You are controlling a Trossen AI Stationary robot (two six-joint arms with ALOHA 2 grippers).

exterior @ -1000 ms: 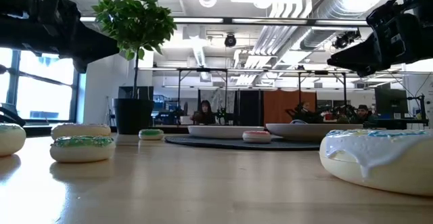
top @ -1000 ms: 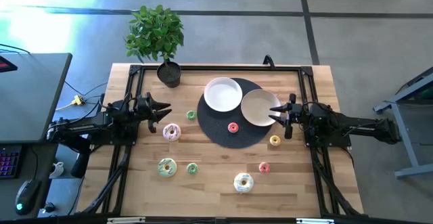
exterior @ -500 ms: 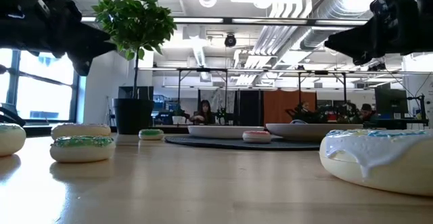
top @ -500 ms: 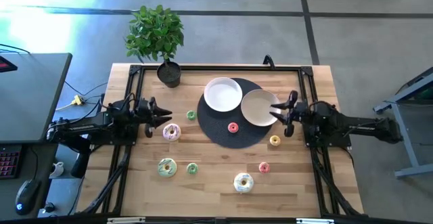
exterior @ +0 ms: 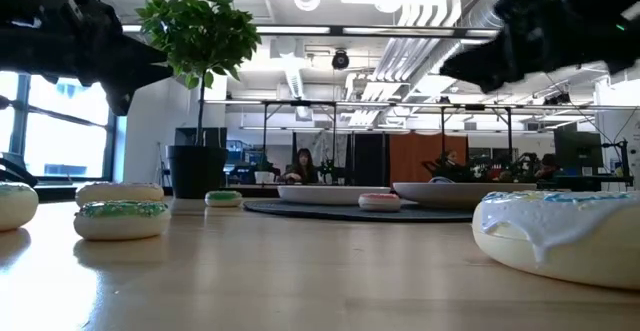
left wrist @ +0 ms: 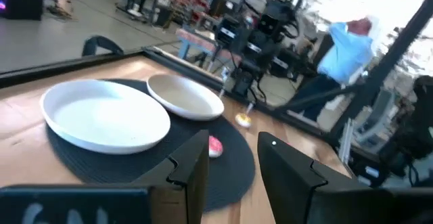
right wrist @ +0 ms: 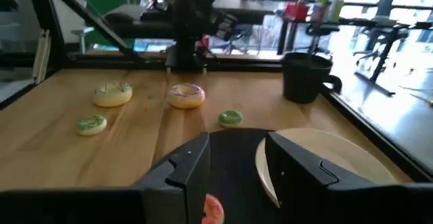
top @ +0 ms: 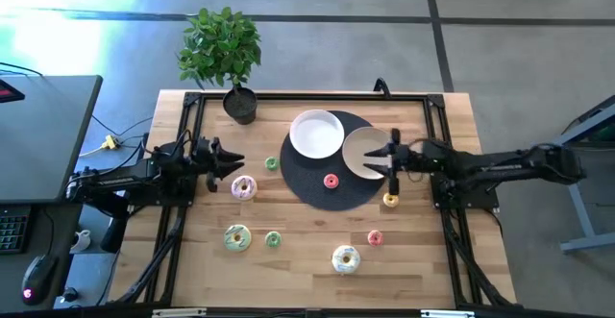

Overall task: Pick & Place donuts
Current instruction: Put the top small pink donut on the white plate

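Several toy donuts lie flat on the wooden table: a large pink one point(top: 243, 187), a small green one point(top: 271, 163), a large green-frosted one point(top: 236, 236), a small green one point(top: 273, 240), a large white one point(top: 345, 257), a small red one point(top: 375, 238) and a small yellow one point(top: 390, 200). Another small red one point(top: 331, 181) lies on the black mat point(top: 317, 188). My left gripper point(top: 228, 162) is open and empty, in the air just beyond the pink donut. My right gripper point(top: 390, 159) is open and empty, over the near edge of the beige plate point(top: 360, 153).
A white plate point(top: 316, 134) and the beige plate sit on the round black mat at the table's far middle. A potted plant point(top: 222, 54) stands at the far left corner. A black frame point(top: 288, 95) runs around the tabletop. Bare wood shows at the near edge.
My right gripper has reached toward the table's left edge, from beside the beige plate to over its right part, and has stayed open. The donuts and plates have not moved.
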